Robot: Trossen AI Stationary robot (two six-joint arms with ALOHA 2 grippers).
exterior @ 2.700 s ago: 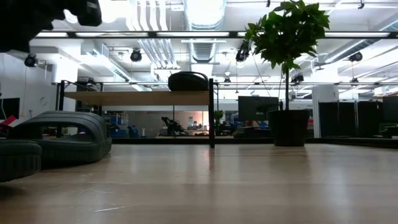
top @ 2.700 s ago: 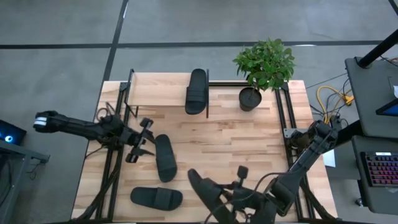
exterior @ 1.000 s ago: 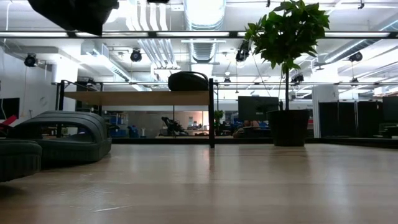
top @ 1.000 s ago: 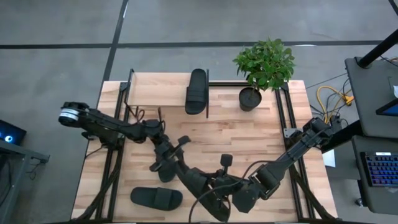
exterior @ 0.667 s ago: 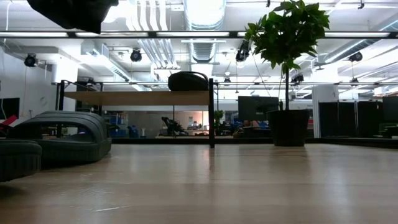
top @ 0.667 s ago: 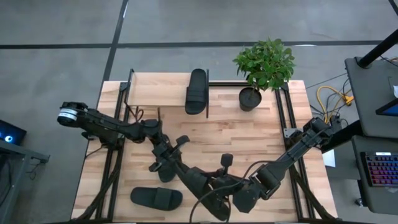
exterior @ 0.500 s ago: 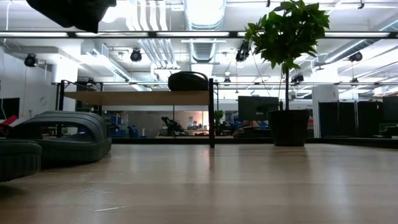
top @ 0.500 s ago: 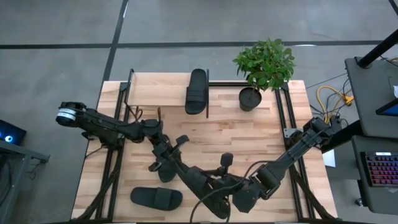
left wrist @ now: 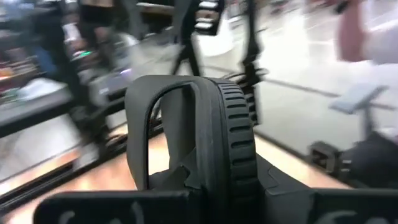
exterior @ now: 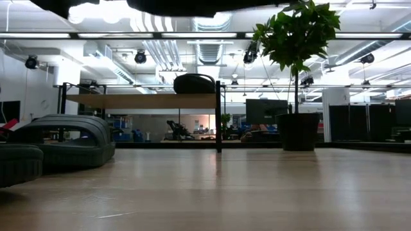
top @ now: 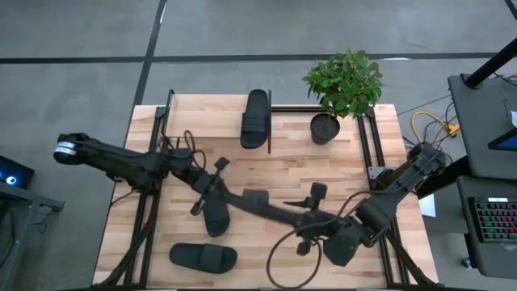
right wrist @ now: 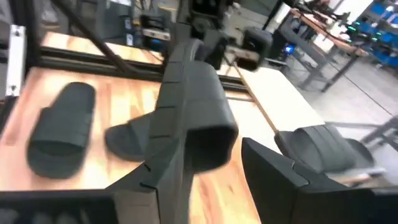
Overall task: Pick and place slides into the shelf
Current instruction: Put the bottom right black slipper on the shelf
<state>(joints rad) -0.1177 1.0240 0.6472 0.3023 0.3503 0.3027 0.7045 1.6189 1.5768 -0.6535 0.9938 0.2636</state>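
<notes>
table (top: 339,174): big light-wood top, we see all of it from above, both arms reaching in over the near half

shelf (top: 202,121): low wooden board with thin black posts, along the far edge, left of centre

left arm (top: 121,162): comes in from the left edge and stretches toward the middle of the table

right arm (top: 396,186): comes in from the right edge and bends down toward the near middle

potted plant (top: 343,81): leafy green thing in a black pot, far right, just beside the shelf's right end

shelf slide (top: 256,119): we've got one on the shelf, at its right end by the post, lying lengthwise near-to-far

held slide (top: 262,204): up off the table, stretched between the two grippers over the middle; on edge in the right wrist view

middle slide (top: 212,217): flat on the table left of centre, partly under the left gripper

near slide (top: 203,257): flat on the table at the near left, lying crosswise, close to the middle slide but apart from it

left gripper (top: 212,190): clamped on the left end of the held slide; its wrist view has the ribbed sole and strap right in its fingers

right gripper (top: 311,226): at the slide's right end, fingers part open; the slide sits between them with a clear gap to one finger
</notes>
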